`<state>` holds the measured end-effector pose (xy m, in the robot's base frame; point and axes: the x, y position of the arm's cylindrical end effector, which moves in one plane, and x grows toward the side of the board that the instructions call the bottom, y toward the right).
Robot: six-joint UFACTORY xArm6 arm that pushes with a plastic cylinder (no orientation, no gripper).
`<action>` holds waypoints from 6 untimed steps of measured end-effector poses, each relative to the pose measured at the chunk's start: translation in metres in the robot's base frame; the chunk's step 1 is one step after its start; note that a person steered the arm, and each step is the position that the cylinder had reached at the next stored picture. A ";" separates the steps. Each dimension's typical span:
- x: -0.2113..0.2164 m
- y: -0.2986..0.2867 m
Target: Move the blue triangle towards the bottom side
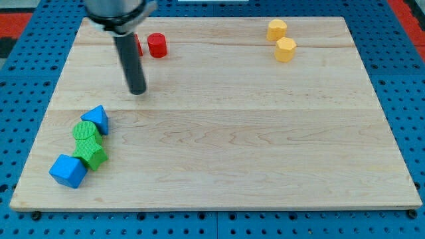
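The blue triangle (97, 119) lies at the view's left side of the wooden board (219, 119), touching the green cylinder (84, 131) just below it. My tip (137, 91) is above and to the right of the blue triangle, with a gap between them. Below the cylinder sits a green block (92, 154), and a blue cube-like block (67, 170) lies at the lower left.
A red cylinder (157, 45) sits near the top, with another red block (137, 45) partly hidden behind the rod. Two yellow blocks (277, 29) (285, 49) sit at the top right. A blue pegboard (20, 99) surrounds the board.
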<state>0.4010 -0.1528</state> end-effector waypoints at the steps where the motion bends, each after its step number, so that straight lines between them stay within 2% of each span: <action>1: 0.000 -0.003; 4: 0.015 -0.022; 6: 0.035 -0.101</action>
<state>0.4364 -0.2539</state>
